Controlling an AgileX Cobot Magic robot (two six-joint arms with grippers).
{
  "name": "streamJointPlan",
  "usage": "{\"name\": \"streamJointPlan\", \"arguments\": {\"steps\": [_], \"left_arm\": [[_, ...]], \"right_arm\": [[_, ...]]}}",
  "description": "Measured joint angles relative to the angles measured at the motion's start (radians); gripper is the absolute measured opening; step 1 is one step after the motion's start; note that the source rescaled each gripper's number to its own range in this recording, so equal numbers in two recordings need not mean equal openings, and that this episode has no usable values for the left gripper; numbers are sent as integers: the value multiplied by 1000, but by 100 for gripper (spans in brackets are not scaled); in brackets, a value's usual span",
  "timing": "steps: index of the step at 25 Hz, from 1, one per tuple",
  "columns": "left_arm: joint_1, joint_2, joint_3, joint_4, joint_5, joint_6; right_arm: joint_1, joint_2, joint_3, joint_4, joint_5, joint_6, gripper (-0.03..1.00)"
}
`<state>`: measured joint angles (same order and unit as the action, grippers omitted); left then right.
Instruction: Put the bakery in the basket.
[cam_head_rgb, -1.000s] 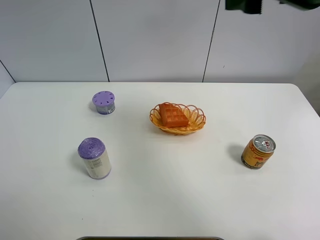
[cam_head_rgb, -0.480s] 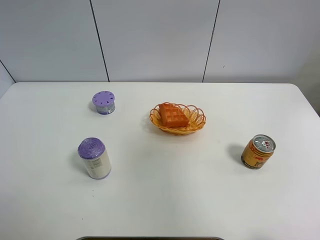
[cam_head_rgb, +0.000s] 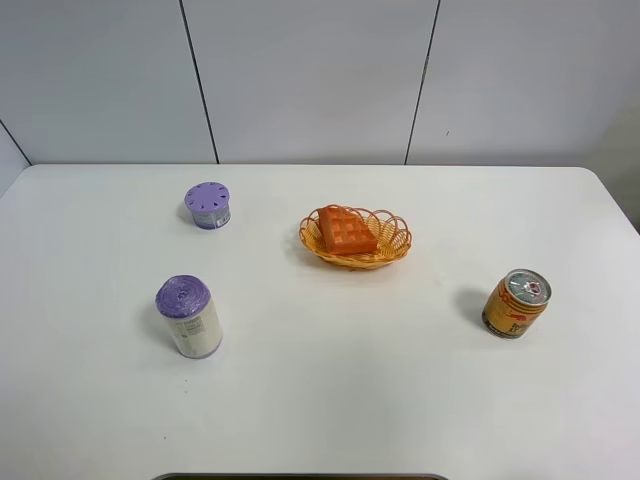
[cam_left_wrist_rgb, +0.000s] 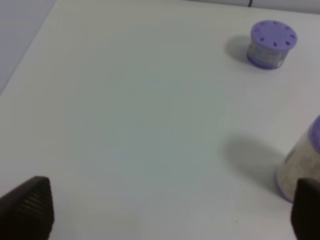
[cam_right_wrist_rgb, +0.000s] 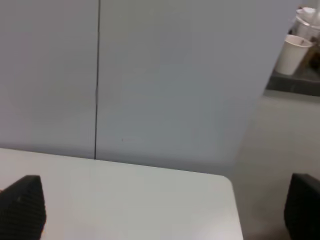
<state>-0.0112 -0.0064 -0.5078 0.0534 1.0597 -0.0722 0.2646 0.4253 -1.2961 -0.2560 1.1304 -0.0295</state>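
Observation:
The orange-brown waffle-topped bakery piece (cam_head_rgb: 346, 229) lies inside the yellow-orange wicker basket (cam_head_rgb: 393, 237) at the table's middle back. Neither gripper shows in the exterior high view. In the left wrist view my left gripper (cam_left_wrist_rgb: 170, 210) is open and empty, its two dark fingertips (cam_left_wrist_rgb: 29, 206) wide apart above bare table. In the right wrist view my right gripper (cam_right_wrist_rgb: 165, 207) is open and empty, its fingertips (cam_right_wrist_rgb: 22, 206) far apart, raised and facing the wall past the table's back corner. The bakery and basket show in neither wrist view.
A short purple-lidded jar (cam_head_rgb: 207, 204) stands back left, also in the left wrist view (cam_left_wrist_rgb: 272, 43). A purple-capped white cylinder (cam_head_rgb: 188, 316) stands front left, also in the left wrist view (cam_left_wrist_rgb: 303, 162). A gold drink can (cam_head_rgb: 516, 303) stands at the right.
A dark part of the right arm at the top right edge of the exterior high view a second ago has left the picture. Nothing on the table has moved.

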Motion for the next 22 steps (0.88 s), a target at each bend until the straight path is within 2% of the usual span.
{"name": "streamJointPlan", "arguments": {"steps": [5, 13, 18, 22], "left_arm": [[0, 0, 0, 0, 0, 0], [0, 0, 0, 0, 0, 0], [0, 0, 0, 0, 0, 0], [0, 0, 0, 0, 0, 0]], "right_arm": [[-73, -88, 6, 24, 78, -41, 100], [-189, -193, 35, 130, 93, -78, 100], [-235, -311, 197, 148, 94, -75, 100], [-242, -392, 381, 174, 94, -16, 100]]}}
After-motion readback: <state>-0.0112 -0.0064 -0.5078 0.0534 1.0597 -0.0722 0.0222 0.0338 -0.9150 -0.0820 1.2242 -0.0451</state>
